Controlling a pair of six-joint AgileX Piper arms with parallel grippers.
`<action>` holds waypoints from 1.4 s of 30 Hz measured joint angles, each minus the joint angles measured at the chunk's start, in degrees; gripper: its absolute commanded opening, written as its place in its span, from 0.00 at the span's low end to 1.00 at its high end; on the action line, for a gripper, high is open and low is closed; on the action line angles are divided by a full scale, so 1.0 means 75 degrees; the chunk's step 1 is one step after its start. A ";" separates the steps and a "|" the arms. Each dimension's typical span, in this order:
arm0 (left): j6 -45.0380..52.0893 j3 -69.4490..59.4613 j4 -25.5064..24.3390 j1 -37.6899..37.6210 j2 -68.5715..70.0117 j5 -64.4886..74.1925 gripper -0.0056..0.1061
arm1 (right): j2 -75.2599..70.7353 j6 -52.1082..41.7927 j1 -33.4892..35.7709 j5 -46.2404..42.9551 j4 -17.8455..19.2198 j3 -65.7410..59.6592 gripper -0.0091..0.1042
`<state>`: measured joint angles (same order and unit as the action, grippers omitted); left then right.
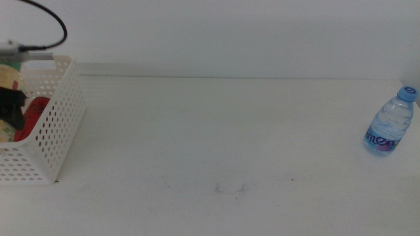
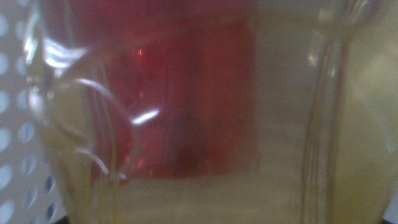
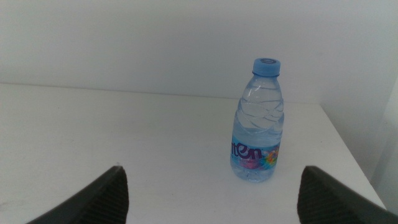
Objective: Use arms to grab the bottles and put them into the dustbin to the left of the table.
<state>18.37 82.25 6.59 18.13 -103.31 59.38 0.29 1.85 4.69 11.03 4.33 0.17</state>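
Observation:
The white perforated dustbin (image 1: 56,124) stands at the table's left edge. Inside it my left gripper (image 1: 12,108) hangs low, holding a yellow-liquid bottle (image 1: 9,78) next to a red can (image 1: 34,113). The left wrist view is filled by the yellow bottle (image 2: 348,124) pressed close to the camera, with the red can (image 2: 180,99) blurred behind it and the dustbin wall (image 2: 15,124) beside it. A clear blue-capped water bottle (image 1: 390,121) stands upright at the table's far right. My right gripper (image 3: 212,190) is open, a short way from this water bottle (image 3: 258,130) and not touching it.
A black cable (image 1: 52,19) loops above the dustbin. The white table (image 1: 216,144) stretches bare between the dustbin and the water bottle, with faint scuff marks (image 1: 230,188) near the front. The table's right edge lies just past the water bottle.

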 measured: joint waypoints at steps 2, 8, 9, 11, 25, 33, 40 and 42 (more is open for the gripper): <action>0.0082 0.0000 0.0000 0.0000 -0.0265 -0.0096 0.21 | 0.0000 0.0000 0.0000 0.0000 0.0000 0.0000 0.88; 0.0307 0.0000 0.0043 0.0007 -0.0618 -0.0353 0.84 | 0.0000 0.0000 0.0000 0.0000 0.0000 0.0000 0.88; 0.0355 0.0000 0.0043 0.0007 -0.0618 -0.0449 0.89 | 0.0000 0.0000 0.0000 0.0000 0.0000 0.0000 0.88; 0.0372 0.0116 0.0071 0.0007 -0.0546 -0.0515 0.89 | 0.0000 0.0000 0.0000 0.0000 0.0000 0.0000 0.88; 0.0910 0.0566 0.1127 -0.2176 0.2784 0.0219 0.89 | 0.0000 0.0000 0.0000 0.0000 0.0000 0.0000 0.88; 0.1413 0.1300 0.2409 -0.4999 0.4564 0.1290 0.89 | 0.0000 0.0000 0.0000 0.0000 0.0000 0.0000 0.88; 0.1353 0.1366 0.2377 -0.5679 0.4795 0.1305 0.89 | 0.0000 0.0000 0.0000 0.0000 0.0000 0.0000 0.88; 0.1353 0.1366 0.2343 -0.5679 0.4811 0.1255 0.89 | 0.0000 0.0000 0.0000 0.0000 0.0000 0.0000 0.88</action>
<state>28.52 92.49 24.16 -24.46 -67.23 68.80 0.29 1.85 4.69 11.03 4.33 0.17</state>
